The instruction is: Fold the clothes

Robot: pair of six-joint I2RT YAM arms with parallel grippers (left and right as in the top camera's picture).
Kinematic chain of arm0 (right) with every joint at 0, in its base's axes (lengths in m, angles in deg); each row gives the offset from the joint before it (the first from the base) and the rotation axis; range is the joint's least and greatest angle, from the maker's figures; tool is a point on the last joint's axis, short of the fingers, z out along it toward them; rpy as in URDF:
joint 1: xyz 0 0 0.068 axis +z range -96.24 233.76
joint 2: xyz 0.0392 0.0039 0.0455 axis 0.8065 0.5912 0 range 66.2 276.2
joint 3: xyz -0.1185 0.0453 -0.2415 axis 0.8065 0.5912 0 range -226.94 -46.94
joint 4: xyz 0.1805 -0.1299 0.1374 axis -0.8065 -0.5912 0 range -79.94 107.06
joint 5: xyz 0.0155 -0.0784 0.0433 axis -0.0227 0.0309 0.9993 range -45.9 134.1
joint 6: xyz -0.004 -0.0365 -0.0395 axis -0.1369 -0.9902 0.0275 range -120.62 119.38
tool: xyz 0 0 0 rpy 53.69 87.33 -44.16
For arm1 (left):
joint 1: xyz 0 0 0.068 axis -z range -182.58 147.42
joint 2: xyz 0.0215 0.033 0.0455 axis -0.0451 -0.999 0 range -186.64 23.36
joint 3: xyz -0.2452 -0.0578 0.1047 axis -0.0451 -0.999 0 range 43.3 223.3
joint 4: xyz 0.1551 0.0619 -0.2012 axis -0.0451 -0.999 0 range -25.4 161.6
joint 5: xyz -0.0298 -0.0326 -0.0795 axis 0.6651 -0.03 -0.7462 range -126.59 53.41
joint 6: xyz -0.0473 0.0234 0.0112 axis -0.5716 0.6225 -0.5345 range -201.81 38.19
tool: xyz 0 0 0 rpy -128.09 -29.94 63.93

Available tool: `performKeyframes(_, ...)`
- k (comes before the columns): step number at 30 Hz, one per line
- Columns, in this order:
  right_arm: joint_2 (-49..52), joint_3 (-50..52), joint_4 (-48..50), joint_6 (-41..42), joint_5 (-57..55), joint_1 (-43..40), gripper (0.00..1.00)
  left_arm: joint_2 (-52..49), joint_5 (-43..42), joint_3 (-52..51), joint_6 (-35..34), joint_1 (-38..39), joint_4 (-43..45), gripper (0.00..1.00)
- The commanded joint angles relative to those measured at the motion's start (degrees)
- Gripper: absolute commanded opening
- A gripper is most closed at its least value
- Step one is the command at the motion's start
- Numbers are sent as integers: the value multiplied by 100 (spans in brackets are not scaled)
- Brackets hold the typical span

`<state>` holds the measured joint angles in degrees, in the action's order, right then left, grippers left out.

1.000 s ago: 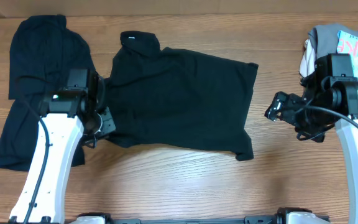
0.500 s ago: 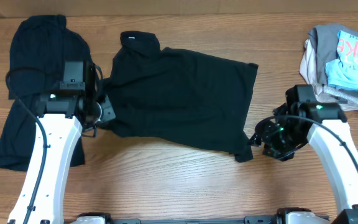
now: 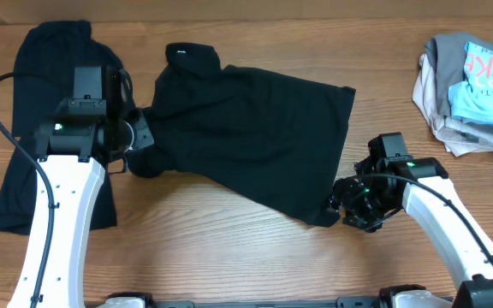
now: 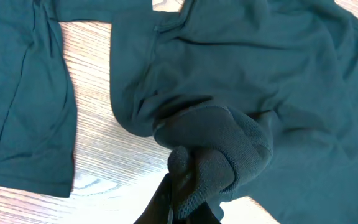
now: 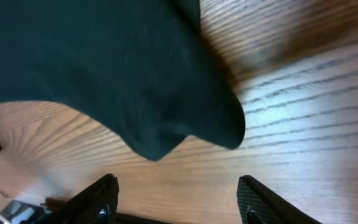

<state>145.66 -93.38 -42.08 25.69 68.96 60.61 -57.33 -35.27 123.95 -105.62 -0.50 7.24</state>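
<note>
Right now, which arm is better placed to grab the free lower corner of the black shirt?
Right. The right gripper is open beside that corner of the black shirt, holding nothing. The left gripper is shut on bunched cloth at the shirt's other side.

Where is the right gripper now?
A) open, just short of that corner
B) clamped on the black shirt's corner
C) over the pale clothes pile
A: the right gripper stands open, with the corner of the black shirt lying ahead of its fingers, not between them.
</note>
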Motion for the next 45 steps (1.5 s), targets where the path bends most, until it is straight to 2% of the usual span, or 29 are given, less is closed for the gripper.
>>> performKeyframes(1,-13,234,111,522,-291,105,65,57,57,173,114,-59,28,4)
performKeyframes(10,-13,977,857,828,-317,144,64,57,59,173,201,-59,28,4)
performKeyframes(14,-13,1355,1609,826,13,146,54,57,59,173,264,-59,0,4)
performKeyframes(19,-7,1556,2321,798,13,146,50,57,59,173,264,-59,-20,4)
performKeyframes(24,125,1628,2570,778,140,153,45,57,61,173,264,-59,-28,4)
performKeyframes(28,223,1628,2629,780,140,323,31,57,59,173,262,-59,-35,4)
performKeyframes(32,221,1617,2653,782,138,476,4,57,57,173,262,-57,-35,4)
performKeyframes(38,50,1202,2028,625,138,107,4,61,61,197,264,-68,-33,4)
performKeyframes(45,-365,-815,-610,-726,-149,-1176,4,96,122,487,629,-68,-546,4)
